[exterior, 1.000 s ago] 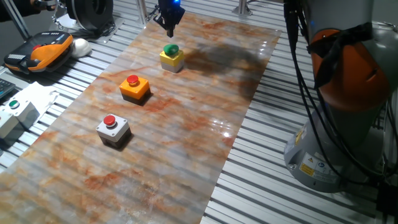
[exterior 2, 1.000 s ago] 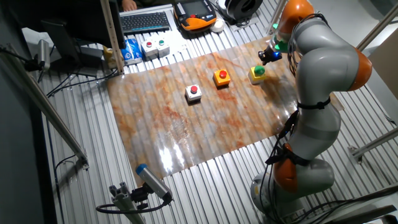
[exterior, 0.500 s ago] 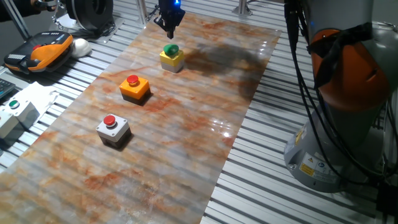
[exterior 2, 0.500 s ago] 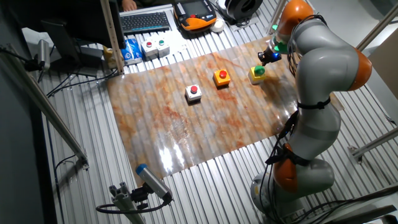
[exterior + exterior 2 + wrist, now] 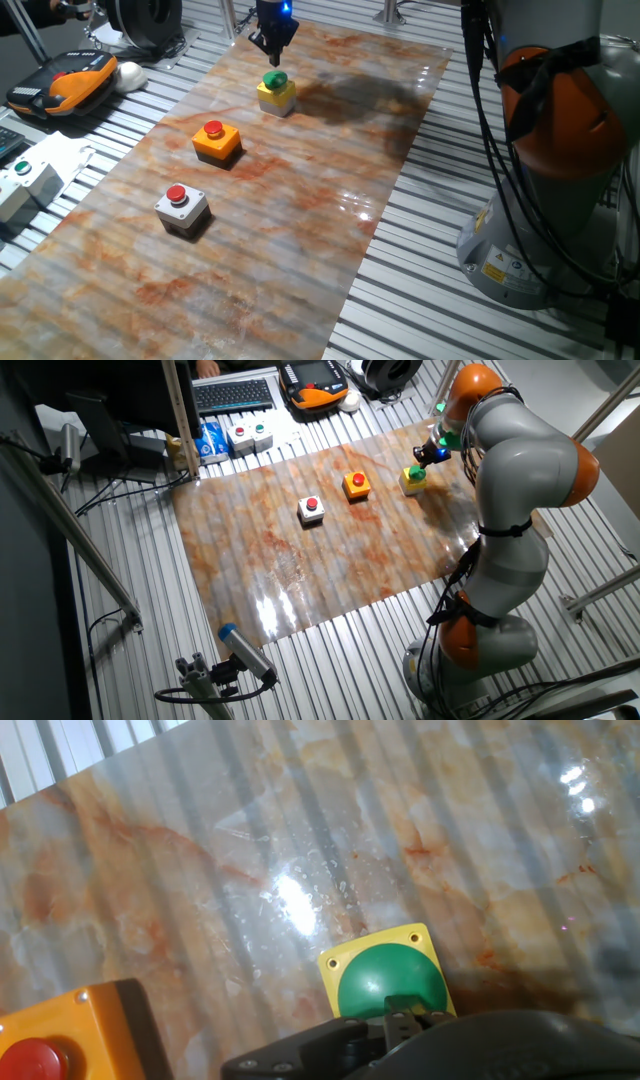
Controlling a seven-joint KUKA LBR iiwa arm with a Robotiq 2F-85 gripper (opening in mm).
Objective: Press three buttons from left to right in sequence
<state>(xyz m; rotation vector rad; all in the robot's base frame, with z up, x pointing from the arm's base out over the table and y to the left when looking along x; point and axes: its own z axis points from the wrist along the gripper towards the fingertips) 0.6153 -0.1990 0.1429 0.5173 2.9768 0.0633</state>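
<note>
Three button boxes stand in a diagonal row on the marbled board: grey with a red cap, orange with a red cap, and yellow with a green cap. My gripper hangs a little above the far edge of the yellow box, clear of the green cap. In the hand view its fingertips meet, shut on nothing, just over the near rim of the cap.
The marbled board lies on a slatted metal table. A white box with a small green button and an orange-black pendant sit off the board's left side. The arm's base stands at the right.
The gripper has edged very slightly sideways above the yellow box. The three button boxes have not moved.
</note>
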